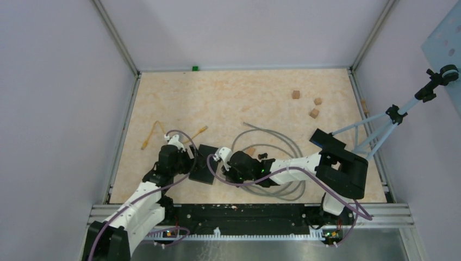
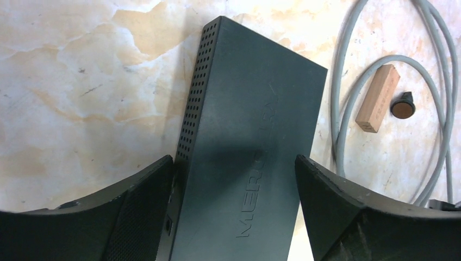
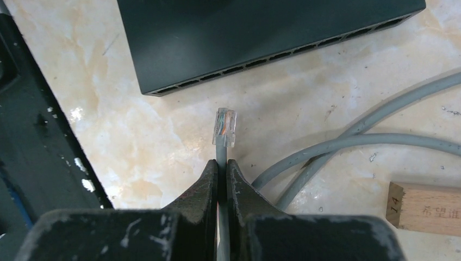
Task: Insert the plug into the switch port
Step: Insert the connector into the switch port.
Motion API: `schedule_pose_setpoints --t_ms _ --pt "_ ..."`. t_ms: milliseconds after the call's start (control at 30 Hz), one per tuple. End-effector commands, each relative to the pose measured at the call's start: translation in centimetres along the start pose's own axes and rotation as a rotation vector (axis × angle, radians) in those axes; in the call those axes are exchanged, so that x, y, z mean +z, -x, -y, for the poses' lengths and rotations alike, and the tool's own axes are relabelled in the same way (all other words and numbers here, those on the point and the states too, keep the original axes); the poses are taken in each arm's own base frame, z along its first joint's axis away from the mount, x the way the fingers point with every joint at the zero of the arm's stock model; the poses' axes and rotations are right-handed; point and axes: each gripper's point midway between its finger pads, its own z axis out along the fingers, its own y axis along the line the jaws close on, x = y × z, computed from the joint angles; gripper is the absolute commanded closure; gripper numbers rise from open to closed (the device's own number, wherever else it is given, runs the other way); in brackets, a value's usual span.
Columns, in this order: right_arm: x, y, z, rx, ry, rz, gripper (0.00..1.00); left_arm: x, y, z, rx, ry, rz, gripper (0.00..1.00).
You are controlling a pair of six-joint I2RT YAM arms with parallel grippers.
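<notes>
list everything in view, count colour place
switch: 1, black, centre
plug: 1, clear, facing the switch ports
grey cable: 1, grey, looped right of switch
wood blocks: 4, tan, three far right, one inside the loop
yellow cable: 1, yellow, left of switch
knob: 1, black, beside the looped block
tripod: 1, pale blue, right edge
green tab: 1, green, far edge
left gripper: 1, black, shut on switch
right gripper: 1, black, shut on grey cable behind plug

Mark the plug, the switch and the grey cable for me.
plug (image 3: 224, 127), right wrist view, on its clear body.
switch (image 3: 261, 32), right wrist view, on its dark top face.
grey cable (image 3: 380, 139), right wrist view, on its loose loop.
</notes>
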Motion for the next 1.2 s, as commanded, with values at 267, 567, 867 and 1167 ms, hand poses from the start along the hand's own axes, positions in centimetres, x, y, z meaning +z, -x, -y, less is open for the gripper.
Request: schedule_pose_setpoints --t_ms 267,567,867,1167 --pt "1.2 2.2 -0.3 -0.089 0.005 0.098 1.00 0.1 -0.6 -0.1 -0.009 0.002 -0.036 0.15" --pt "2.0 1.3 -0.7 -0.140 0.001 0.064 1.00 0.3 -0.9 -0.3 -0.007 0.011 -0.054 0.19" --pt "2.3 1.2 -0.9 -0.159 -0.002 0.051 1.00 0.4 -1.0 -0.2 0.009 0.004 -0.065 0.19" --pt "2.8 1.8 -1.1 -0.166 -0.001 0.064 1.00 0.5 -1.2 -0.1 0.011 -0.005 -0.079 0.18"
